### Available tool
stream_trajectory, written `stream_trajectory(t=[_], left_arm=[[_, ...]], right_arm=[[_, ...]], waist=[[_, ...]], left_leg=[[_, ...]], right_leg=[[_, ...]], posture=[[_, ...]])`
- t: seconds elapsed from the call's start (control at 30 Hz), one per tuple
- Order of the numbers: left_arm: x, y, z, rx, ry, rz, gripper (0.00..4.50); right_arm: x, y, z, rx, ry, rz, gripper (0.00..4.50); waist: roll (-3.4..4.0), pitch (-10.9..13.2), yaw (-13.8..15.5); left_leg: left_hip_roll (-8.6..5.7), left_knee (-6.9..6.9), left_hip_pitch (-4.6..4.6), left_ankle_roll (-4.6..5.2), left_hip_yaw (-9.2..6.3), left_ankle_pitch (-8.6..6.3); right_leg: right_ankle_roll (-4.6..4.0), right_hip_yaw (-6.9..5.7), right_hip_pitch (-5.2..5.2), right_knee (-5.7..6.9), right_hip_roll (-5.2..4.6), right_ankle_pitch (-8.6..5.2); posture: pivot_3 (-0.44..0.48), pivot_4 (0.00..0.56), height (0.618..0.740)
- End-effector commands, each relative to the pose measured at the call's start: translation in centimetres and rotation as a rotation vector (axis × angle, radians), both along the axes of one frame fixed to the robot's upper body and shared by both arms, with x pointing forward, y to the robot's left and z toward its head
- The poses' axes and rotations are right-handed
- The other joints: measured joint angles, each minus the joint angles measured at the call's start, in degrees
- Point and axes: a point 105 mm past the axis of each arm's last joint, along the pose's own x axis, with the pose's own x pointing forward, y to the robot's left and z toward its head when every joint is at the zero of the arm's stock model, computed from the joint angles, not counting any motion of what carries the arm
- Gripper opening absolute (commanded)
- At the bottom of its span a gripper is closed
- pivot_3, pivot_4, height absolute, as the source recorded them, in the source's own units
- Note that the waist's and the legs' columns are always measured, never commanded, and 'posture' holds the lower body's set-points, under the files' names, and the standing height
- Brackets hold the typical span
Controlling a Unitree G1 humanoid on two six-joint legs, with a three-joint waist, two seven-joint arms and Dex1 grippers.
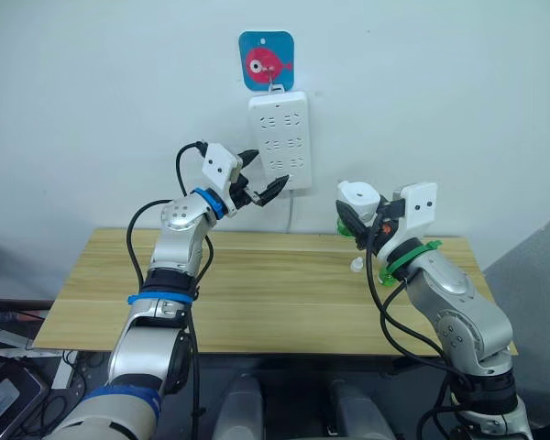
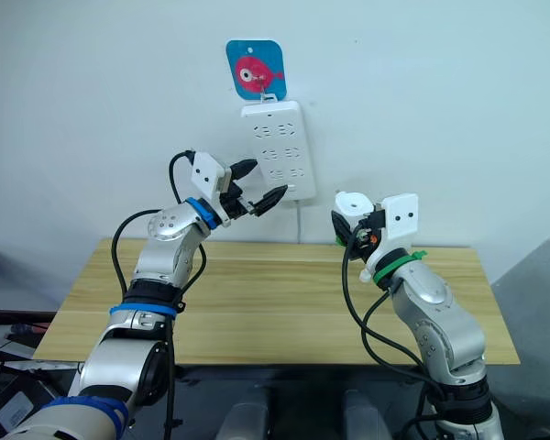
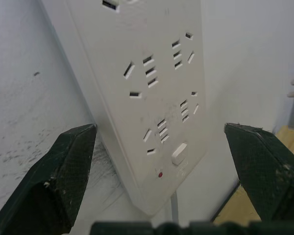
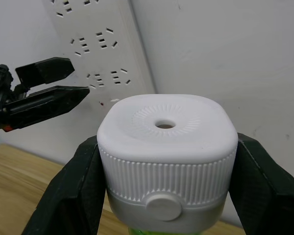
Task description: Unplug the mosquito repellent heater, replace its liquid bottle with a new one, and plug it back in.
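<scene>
Right gripper (image 1: 360,223) clamps mosquito repellent heater (image 1: 357,196) upright; I see power strip (image 1: 280,139) at 10 o'clock; left gripper (image 1: 262,176) wide, nearer strip.

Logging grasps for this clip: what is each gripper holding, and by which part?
The right gripper holds the mosquito repellent heater by its ribbed sides, vent hole up. The left gripper is open near the power strip, holding nothing.
</scene>
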Motion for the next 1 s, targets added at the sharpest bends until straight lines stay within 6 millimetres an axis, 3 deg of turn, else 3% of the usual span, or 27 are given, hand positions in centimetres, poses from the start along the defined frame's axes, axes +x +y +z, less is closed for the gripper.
stream_trajectory(t=[0.03, 0.4, 0.73, 1.0], left_arm=[[-0.1, -1.3, 2.1, -0.026, -0.036, -0.085, 4.5], [0.5, -2.5, 2.6, -0.016, 0.005, -0.184, 4.5], [1.6, -1.3, 2.2, -0.045, 0.067, -0.14, 4.5], [-0.9, -1.6, 4.3, -0.14, 0.138, -0.391, 4.5]], right_arm=[[-0.7, 0.0, 1.8, 0.012, -0.074, 0.005, 2.98], [-1.1, 0.4, 2.0, 0.01, -0.071, 0.024, 2.98], [-1.3, 0.2, 1.9, 0.011, -0.065, 0.016, 2.98], [-1.8, 1.0, 2.7, 0.019, -0.071, 0.063, 2.98]], waist=[[0.0, 0.01, 0.0], [-0.03, 0.11, -0.01], [-0.03, 0.2, -0.24], [-0.14, 0.4, -0.95]], left_leg=[[0.0, 0.0, -0.01, 0.0, 0.0, 0.0], [0.0, -0.03, -0.09, 0.0, -0.02, -0.01], [0.01, -0.04, -0.13, 0.01, -0.03, 0.0], [0.01, -0.12, -0.27, 0.01, -0.03, -0.01]], right_leg=[[0.0, 0.0, -0.01, -0.01, 0.0, 0.0], [-0.04, -0.01, -0.09, -0.04, 0.0, -0.04], [-0.13, -0.01, -0.14, -0.03, 0.0, -0.09], [-0.33, -0.02, -0.3, -0.04, -0.01, -0.22]], posture=[[0.165, 0.167, 0.74], [0.139, 0.184, 0.74], [0.124, 0.192, 0.74], [0.125, 0.196, 0.74]])
